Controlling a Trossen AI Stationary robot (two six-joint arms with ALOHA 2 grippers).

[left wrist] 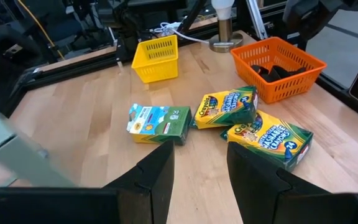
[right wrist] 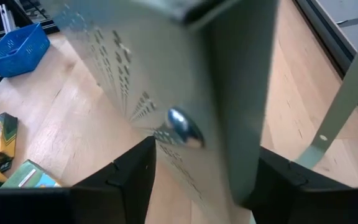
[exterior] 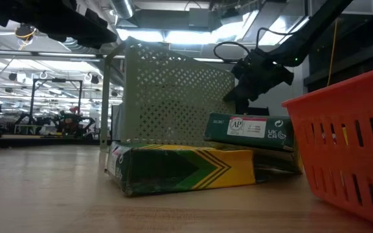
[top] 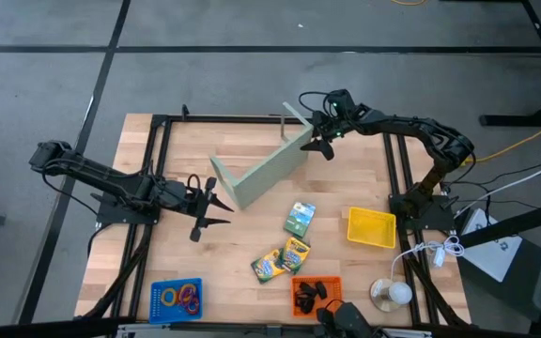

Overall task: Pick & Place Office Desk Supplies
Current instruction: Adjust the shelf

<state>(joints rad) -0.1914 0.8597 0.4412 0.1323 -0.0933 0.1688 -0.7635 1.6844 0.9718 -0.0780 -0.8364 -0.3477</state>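
Three green-and-yellow crayon boxes (top: 295,253) lie on the table's middle, one tilted on another; the left wrist view shows them too (left wrist: 224,106). Black clips (top: 313,291) sit in an orange basket, and coloured rings (top: 181,297) in a blue basket. My left gripper (top: 209,208) hovers open left of the boxes, pointing at them (left wrist: 197,180). My right gripper (top: 325,143) is open at the far end of the pale green mesh riser (top: 266,169). The riser stands tipped on its side, its panel (right wrist: 229,93) between the two fingers. My right gripper (right wrist: 204,180) straddles the riser's far end edge (right wrist: 238,143) with open fingers, slanting down from the table's far right. I cannot tell whether either finger touches it.
A yellow basket (top: 371,226) stands right of the boxes. The orange basket (top: 316,293) and the blue basket (top: 176,299) stand near the near edge. A lamp with a white bulb (top: 391,293) is at the near right. Black frame rails run along the table's sides.
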